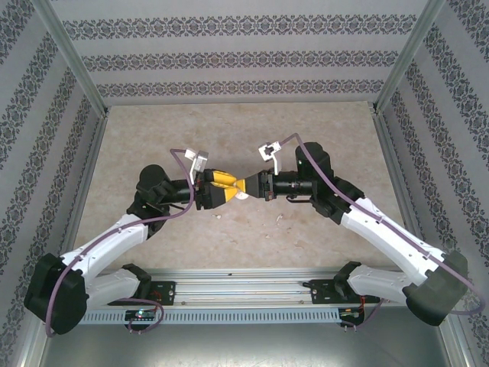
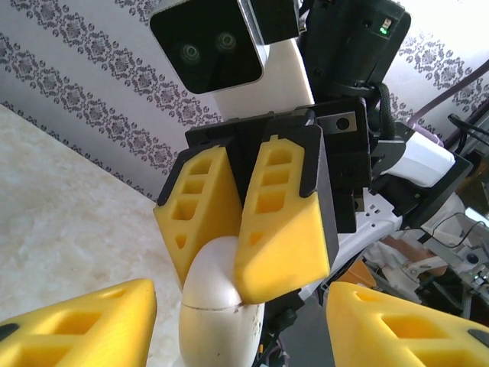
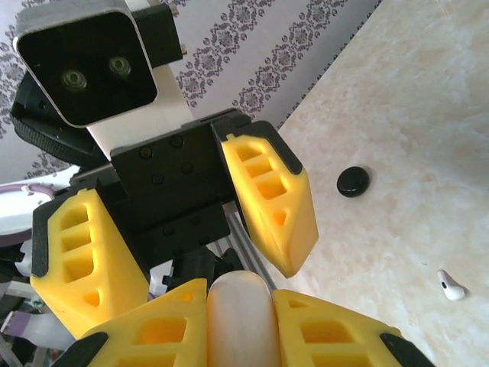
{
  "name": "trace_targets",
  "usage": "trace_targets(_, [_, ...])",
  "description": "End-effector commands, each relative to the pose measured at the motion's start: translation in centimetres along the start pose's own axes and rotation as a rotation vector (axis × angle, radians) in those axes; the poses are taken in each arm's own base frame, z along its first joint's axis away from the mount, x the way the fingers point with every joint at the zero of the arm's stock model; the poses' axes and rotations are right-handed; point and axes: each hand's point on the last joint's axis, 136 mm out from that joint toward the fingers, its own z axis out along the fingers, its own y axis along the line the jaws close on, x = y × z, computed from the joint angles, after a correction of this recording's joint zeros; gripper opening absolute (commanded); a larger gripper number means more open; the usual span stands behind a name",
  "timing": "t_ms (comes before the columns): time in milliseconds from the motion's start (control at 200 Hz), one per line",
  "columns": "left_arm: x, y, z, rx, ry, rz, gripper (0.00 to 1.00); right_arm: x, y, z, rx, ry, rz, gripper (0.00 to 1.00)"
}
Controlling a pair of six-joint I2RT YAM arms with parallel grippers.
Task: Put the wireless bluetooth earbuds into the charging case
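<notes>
Pinches the case (image 2: 218,306) mid-air in the right end effector (image 3: 238,292), spreads the left end effector (image 2: 241,290) either side of it, likely to open the lid, with a black disc (image 3: 353,181) and a white bud (image 3: 451,287) loose on the counter (image 3: 412,115) at 3 and 4 o'clock.

1. Top external camera: fixed overhead at the near side of the counter (image 1: 252,130), facing down and forward; far enough to take in its whole surface.
2. Left wrist camera: close behind the left end effector (image 2: 241,298), facing the right end effector (image 2: 229,267) and the right wrist camera housing (image 2: 210,46).
3. Right wrist camera: the mirror arrangement, close range, facing the left wrist camera housing (image 3: 88,65).
4. Shared by all three: both end effectors meeting at the white charging case (image 1: 241,196).
</notes>
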Motion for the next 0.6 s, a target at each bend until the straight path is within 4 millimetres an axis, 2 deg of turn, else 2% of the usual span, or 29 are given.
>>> trace_targets(0, [-0.6,-0.9,0.0,0.033,0.025,0.074,0.59,0.2,0.4,-0.4,-0.002,0.041,-0.037,0.05])
trace_targets(295, [-0.1,-0.2,0.7,0.086,0.043,0.01,0.53,-0.5,0.7,-0.3,-0.017,0.032,-0.05,0.04])
trace_targets(594, [1.5,0.4,0.7,0.073,0.086,-0.009,0.54,-0.7,0.5,-0.3,-0.018,0.018,-0.044,0.03])
